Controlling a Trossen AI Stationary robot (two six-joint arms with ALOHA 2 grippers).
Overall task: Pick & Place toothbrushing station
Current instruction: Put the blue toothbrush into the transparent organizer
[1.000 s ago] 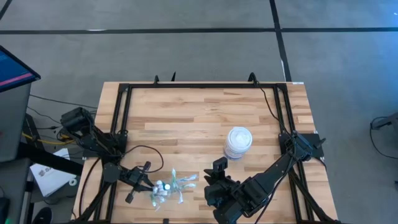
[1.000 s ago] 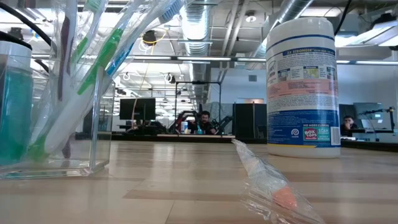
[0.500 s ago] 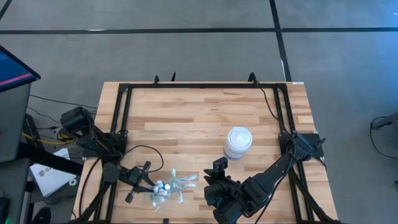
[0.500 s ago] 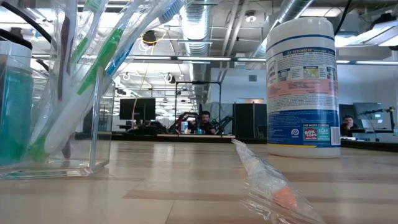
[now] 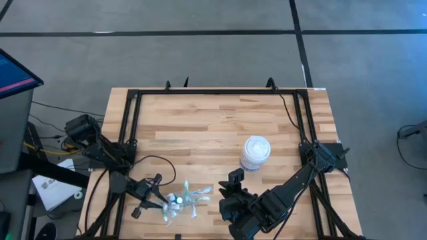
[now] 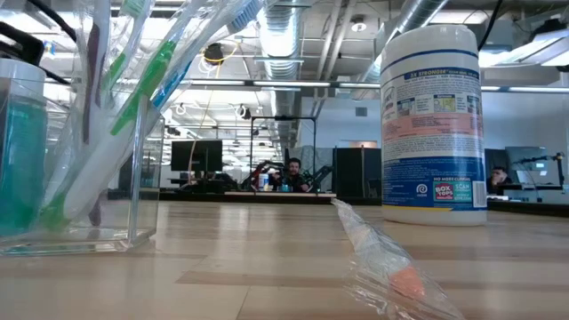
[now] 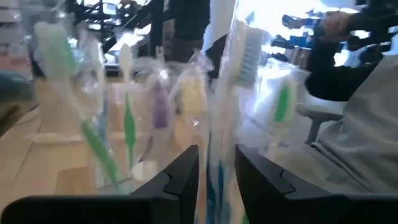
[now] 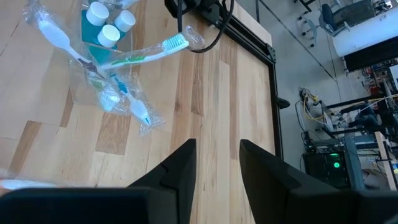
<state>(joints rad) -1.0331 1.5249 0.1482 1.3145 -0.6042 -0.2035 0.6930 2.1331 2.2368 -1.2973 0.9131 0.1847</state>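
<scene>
We see the toothbrushes (image 5: 190, 198) and blue bottles (image 5: 172, 201) clustered at the worktop's (image 5: 213, 123) near edge, left of centre. Left gripper (image 5: 148, 203) just beside them, jaws slightly spread around a wrapped toothbrush (image 7: 217, 124). Right gripper (image 8: 214, 168) near, jaws spread, holding nothing.

Left wrist view blurs the toothbrushes (image 7: 217, 124).

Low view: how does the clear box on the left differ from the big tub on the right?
The clear box is see-through and flat-sided, with toothbrushes leaning inside; the tub is opaque white, round, with a printed label. Both stand upright on the wooden table.
</scene>
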